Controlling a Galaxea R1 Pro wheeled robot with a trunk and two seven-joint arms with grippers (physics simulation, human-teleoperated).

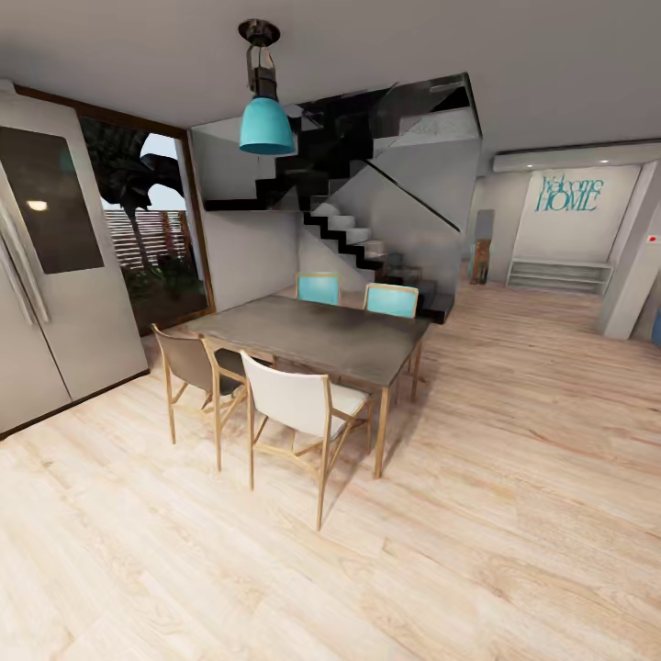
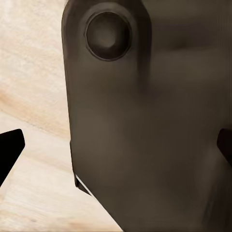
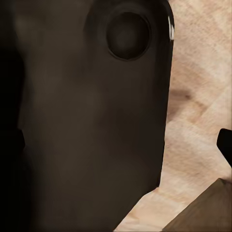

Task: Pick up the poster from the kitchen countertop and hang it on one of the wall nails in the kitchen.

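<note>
In transit across pale wood-plank floor. Ahead: grey rectangular dining table, teal pendant lamp, black staircase — poster location undetermined. Gripper states: cannot tell. Turn toward kitchen slowly — clear white-seated wooden chair widely.

A home's open dining area: dining table, chairs, staircase, refrigerator.
</note>
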